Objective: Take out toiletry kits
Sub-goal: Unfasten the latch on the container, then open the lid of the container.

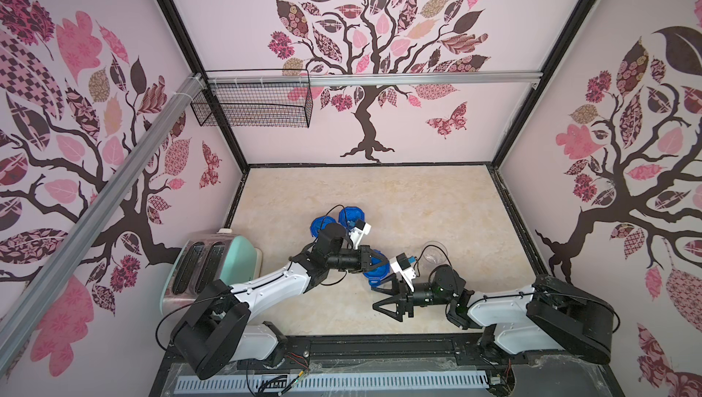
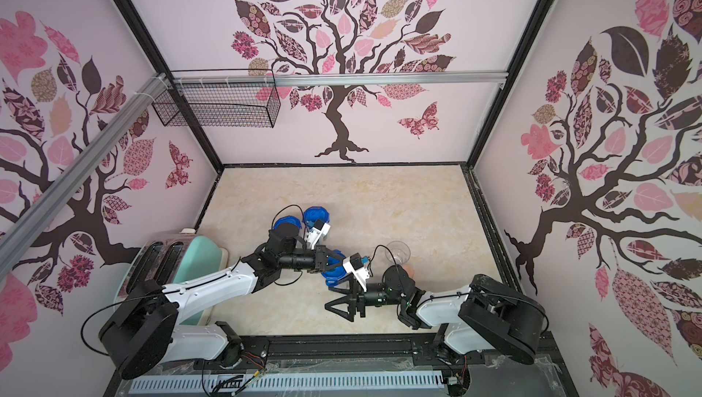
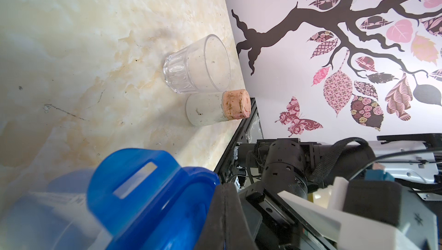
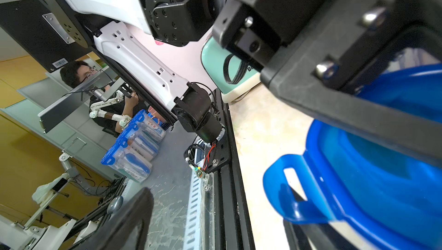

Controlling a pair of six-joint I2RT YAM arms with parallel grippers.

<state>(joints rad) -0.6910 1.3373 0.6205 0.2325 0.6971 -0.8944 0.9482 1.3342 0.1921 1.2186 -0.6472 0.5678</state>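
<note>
Left gripper [image 1: 380, 260]: closed, at the rim of the nearest blue-lidded jar [image 1: 374, 276]. I cannot tell whether it pinches the lid. Right gripper [image 1: 374, 297]: jaws spread wide just beside that jar, holding nothing. Toiletry kits [image 3: 59, 197]: only a blurred white printed patch shows through this jar's wall. Two more blue-lidded jars [image 1: 323, 224] sit partly hidden behind my left wrist, contents unreadable.

A toaster [image 1: 205, 266] stands at the counter's [image 1: 437, 205] front left; two jars [image 1: 326, 224] sit side by side at centre, a third jar [image 1: 376, 275] nearer the front, a glass [image 1: 433, 252] and corked bottle [image 3: 208, 110] to its right.
</note>
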